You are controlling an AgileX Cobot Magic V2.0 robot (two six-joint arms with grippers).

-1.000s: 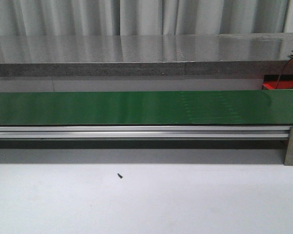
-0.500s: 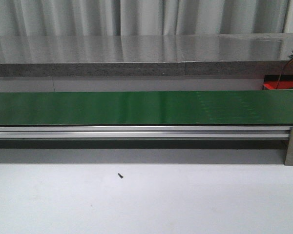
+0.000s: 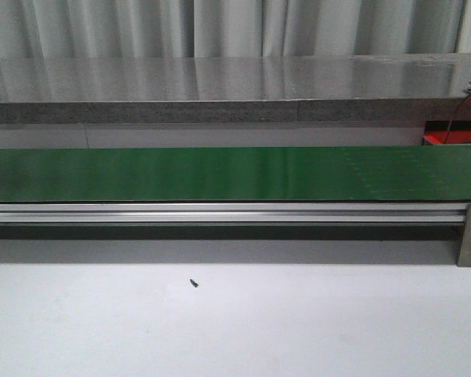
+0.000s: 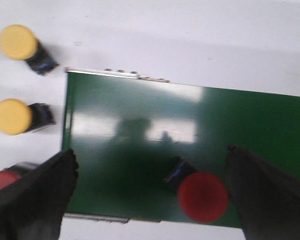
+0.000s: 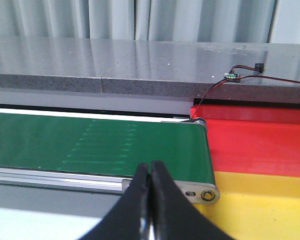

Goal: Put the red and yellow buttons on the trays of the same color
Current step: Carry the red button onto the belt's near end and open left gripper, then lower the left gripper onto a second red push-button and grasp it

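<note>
You see only a sliver of the red tray (image 3: 453, 139) at the front view's right edge, and neither arm shows there; the right wrist view cuts both the red tray and the yellow tray (image 5: 260, 212) at its right edge. In the blurred left wrist view, a dark finger (image 4: 32, 200) covers most of one red button (image 4: 1, 181), while another red button (image 4: 202, 197) hides most of its own dark base.

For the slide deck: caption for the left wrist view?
Open left pincer above green belt carrying one red button.
</note>
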